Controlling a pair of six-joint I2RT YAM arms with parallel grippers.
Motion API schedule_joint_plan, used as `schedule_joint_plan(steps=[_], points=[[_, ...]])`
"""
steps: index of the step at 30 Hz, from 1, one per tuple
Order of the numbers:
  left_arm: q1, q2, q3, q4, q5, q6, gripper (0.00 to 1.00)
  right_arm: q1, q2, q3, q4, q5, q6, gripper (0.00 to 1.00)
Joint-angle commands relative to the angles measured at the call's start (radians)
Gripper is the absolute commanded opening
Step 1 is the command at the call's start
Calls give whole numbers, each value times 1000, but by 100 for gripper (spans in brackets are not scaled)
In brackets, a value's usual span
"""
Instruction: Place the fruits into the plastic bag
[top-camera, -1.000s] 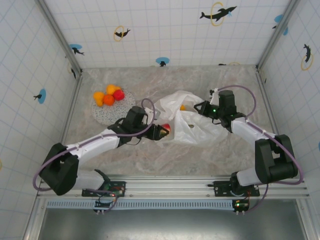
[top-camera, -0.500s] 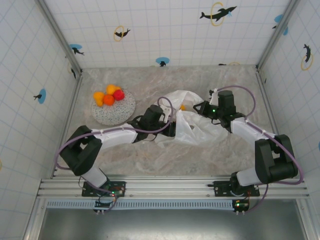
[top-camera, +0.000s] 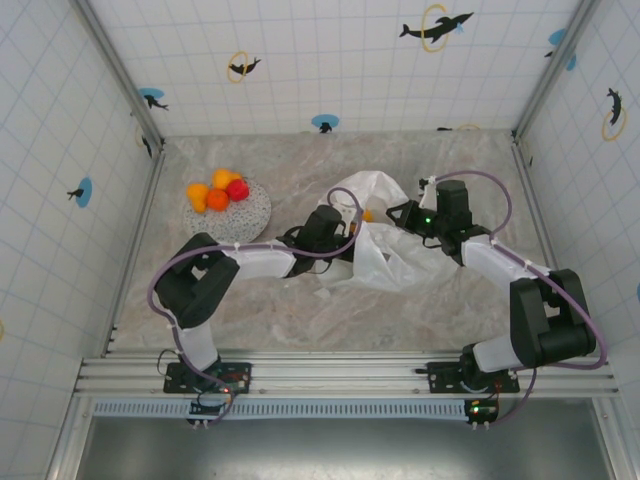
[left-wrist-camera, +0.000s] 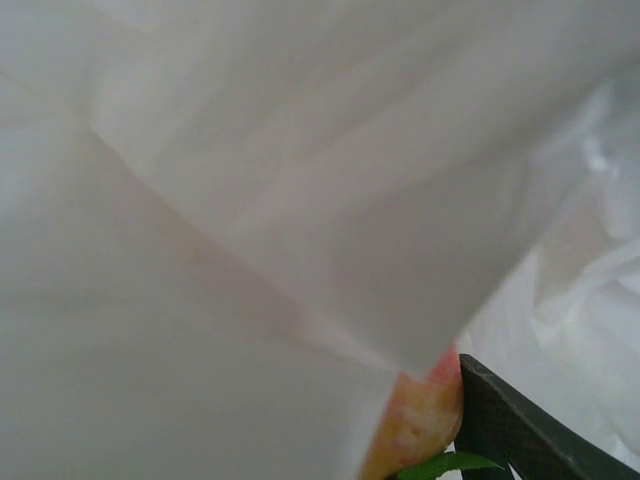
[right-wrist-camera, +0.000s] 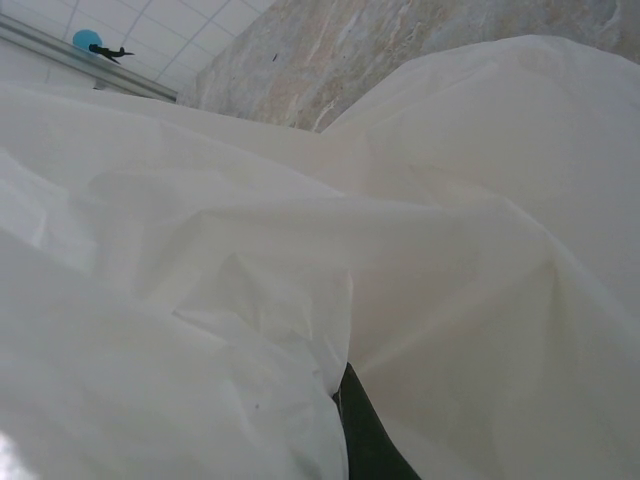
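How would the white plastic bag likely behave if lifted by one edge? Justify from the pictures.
Probably floppy: the plastic bag lies in crumpled, sagging folds, so it should drape rather than hold shape. Likely very light for its size, since the film looks thin and translucent. Possibly slippery, judging by its smooth sheen.

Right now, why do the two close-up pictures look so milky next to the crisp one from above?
Left wrist: the plastic bag sits almost on the lens, unfocused, a fruit blurred at the bottom edge. Right wrist: its folds are sharper, unevenly lit, with glare at the lower left corner. Top external: sharp, even light.
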Motion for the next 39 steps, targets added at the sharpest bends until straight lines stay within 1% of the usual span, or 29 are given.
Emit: schedule_joint_plan(steps=[1, 11, 14, 26, 33, 39], points=[[-7, 12, 29, 12, -9, 3, 68, 5, -15, -7, 19, 7, -5, 0], [-7, -17, 24, -22, -53, 26, 81, 4, -10, -10, 21, 4, -8, 0], [-6, -29, 15, -22, -60, 28, 83, 2, -15, -12, 14, 6, -12, 0], [-5, -76, 11, -60, -106, 60, 90, -2, -26, -17, 5, 8, -17, 0], [-2, -98, -24, -81, -127, 74, 95, -6, -27, -16, 4, 6, -20, 0], [6, -120, -41, -92, -128, 80, 96, -11, -27, -15, -1, 6, -23, 0]])
